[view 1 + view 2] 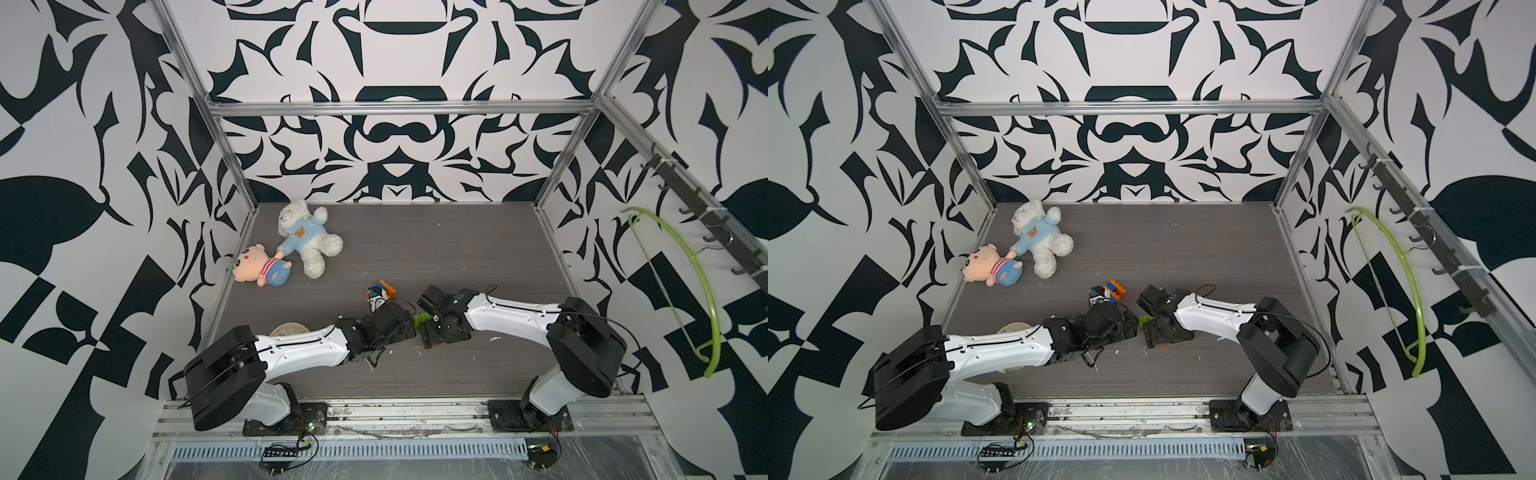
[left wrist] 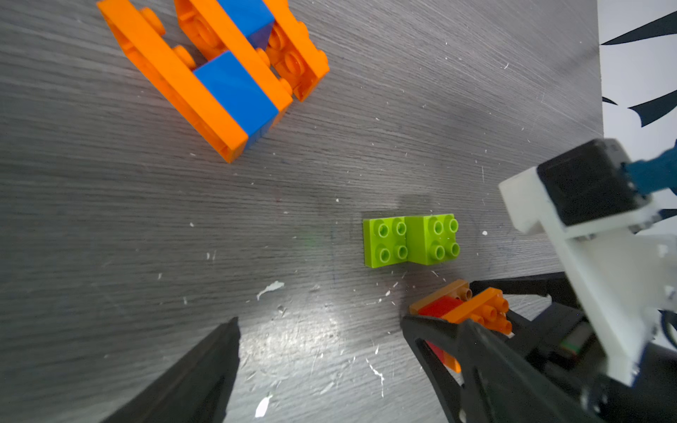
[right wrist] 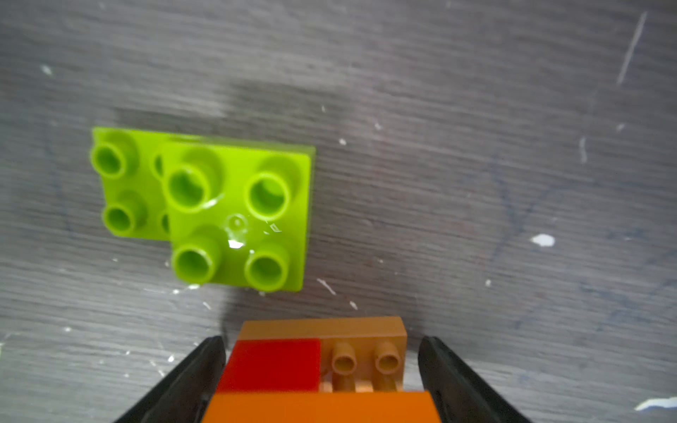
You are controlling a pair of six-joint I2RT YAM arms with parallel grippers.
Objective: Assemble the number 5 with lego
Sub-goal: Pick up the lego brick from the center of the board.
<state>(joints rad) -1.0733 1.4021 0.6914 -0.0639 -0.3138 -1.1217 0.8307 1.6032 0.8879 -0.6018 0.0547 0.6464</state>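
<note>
An assembly of orange and blue lego bricks (image 2: 219, 77) lies on its side on the dark table, and shows in both top views (image 1: 381, 291) (image 1: 1111, 289). Two lime green bricks (image 2: 410, 240) (image 3: 234, 212) sit joined in a step between the arms (image 1: 422, 319). A small stack of brown, red and orange bricks (image 3: 318, 362) (image 2: 461, 307) stands between the fingers of my right gripper (image 3: 322, 351), with slim gaps beside the brown brick. My left gripper (image 2: 320, 322) is open over bare table, near the green bricks.
A white plush bear (image 1: 309, 241) and a pink doll (image 1: 262, 266) lie at the back left. A round cream clock (image 1: 289, 330) is partly hidden behind the left arm. A green hanger (image 1: 702, 291) hangs on the right wall.
</note>
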